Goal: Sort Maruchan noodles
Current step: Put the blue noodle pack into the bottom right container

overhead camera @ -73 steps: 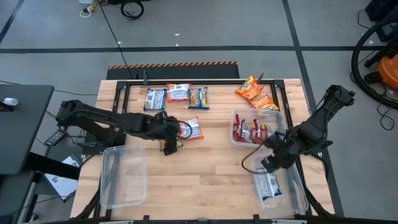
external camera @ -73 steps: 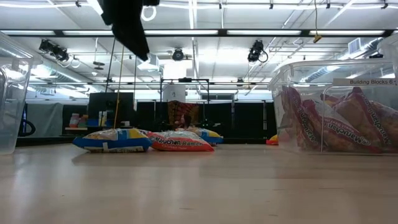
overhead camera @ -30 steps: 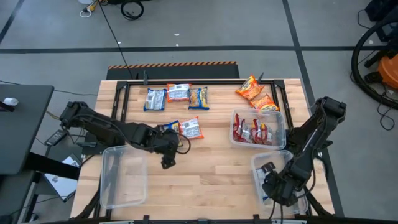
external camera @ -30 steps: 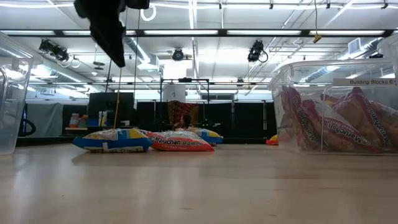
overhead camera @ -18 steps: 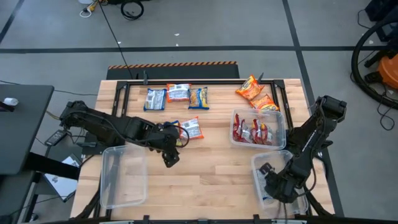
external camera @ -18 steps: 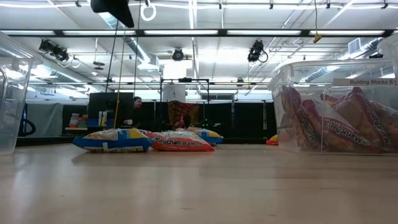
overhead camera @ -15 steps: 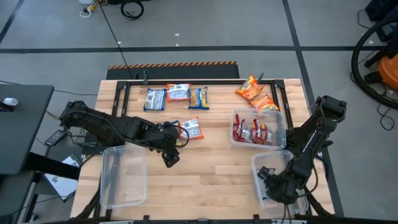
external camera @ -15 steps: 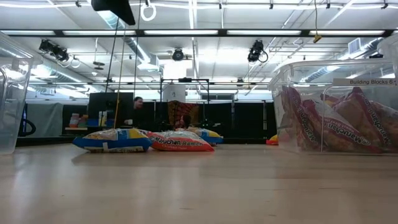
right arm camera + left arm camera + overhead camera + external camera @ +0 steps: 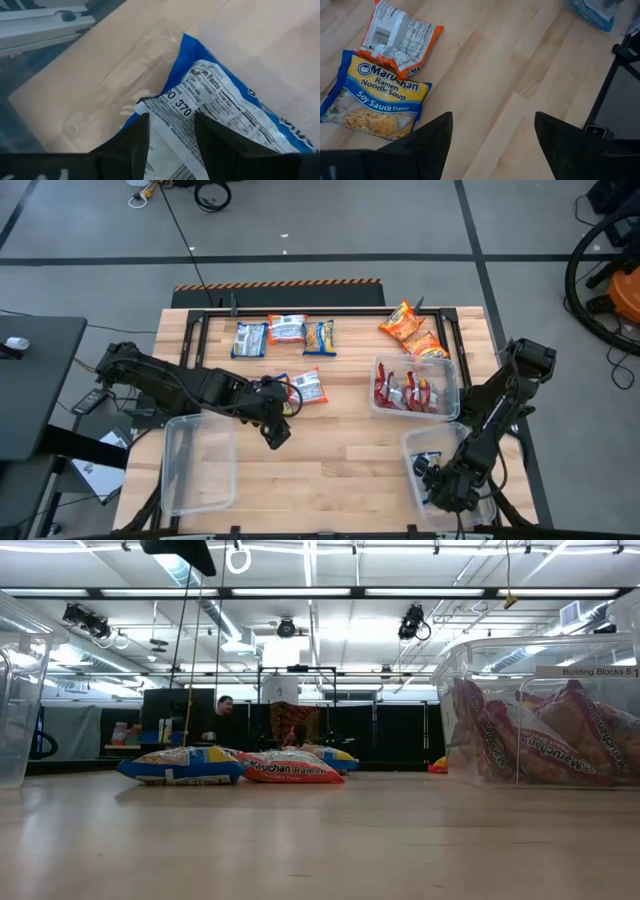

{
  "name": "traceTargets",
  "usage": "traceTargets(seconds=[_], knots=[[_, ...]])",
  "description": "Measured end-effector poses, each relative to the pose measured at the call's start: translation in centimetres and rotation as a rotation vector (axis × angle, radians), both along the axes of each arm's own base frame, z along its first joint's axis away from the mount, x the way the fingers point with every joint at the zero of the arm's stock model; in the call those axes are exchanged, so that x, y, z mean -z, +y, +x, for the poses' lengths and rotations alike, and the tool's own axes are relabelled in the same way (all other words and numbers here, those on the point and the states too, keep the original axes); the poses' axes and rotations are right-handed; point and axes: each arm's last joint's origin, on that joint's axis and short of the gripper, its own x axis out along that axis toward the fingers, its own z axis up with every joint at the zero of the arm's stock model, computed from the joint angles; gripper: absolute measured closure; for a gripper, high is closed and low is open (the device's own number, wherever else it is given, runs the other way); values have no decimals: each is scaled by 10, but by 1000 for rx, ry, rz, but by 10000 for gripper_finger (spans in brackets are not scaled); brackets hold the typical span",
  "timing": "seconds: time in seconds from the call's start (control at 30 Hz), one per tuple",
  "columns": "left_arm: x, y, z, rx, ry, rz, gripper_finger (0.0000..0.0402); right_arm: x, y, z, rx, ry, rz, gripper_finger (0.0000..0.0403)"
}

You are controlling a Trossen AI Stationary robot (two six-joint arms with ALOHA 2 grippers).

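Left pincer: the left pincer (image 9: 275,437) hovers over bare bench (image 9: 340,455) near the middle, fingers spread wide with nothing between them.
Nearest packets: a blue-and-yellow soy sauce packet (image 9: 374,102) and an orange packet (image 9: 400,36) lie just beside it, touching each other; in the high view this pair (image 9: 303,387) sits just beyond the pincer, toward the far edge.
Long axis: the soy sauce packet's long side runs slantwise across the line between the fingers, so the wrist probably needs a turn before a clean pinch.
Nearer arm: the left, by my judgement; the right is well apart.
Right pincer: the right pincer (image 9: 171,134) is down inside the near right bin (image 9: 410,442), fingers part-way apart astride the edge of a blue packet (image 9: 235,125); whether they actually pinch it, I cannot tell.
Other noodles: three packets (image 9: 284,335) in a row at the far edge, two orange ones (image 9: 413,330) at the far right, red ones in the middle right bin (image 9: 452,377).
Left bin: the near left bin (image 9: 170,465) looks empty.
Hidden: the low view shows no fingertips, only a dark part of an arm at the top.
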Motion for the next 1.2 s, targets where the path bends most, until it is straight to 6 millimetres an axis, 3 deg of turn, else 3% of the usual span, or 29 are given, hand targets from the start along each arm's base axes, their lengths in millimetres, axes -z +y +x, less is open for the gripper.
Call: traceTargets(seconds=[0.23,0.4,0.5,0.67,0.9,1.07,1.2], knots=[[0,1,0,-8,-6,10,115,10,2,11,22,-38,-8,266],[0,1,1,-8,-11,11,115,1,-3,15,131,-19,13,343],[0,0,1,3,-10,17,115,-16,-6,16,194,14,54,392],[0,0,1,9,-11,21,115,-53,-18,13,237,62,138,394],[0,-1,0,10,-11,18,115,-89,-44,8,285,161,334,397],[-1,-2,1,-5,-18,6,115,-90,-46,9,251,20,287,392],[-1,-2,1,-5,-17,4,115,-78,-30,12,95,-77,234,348]])
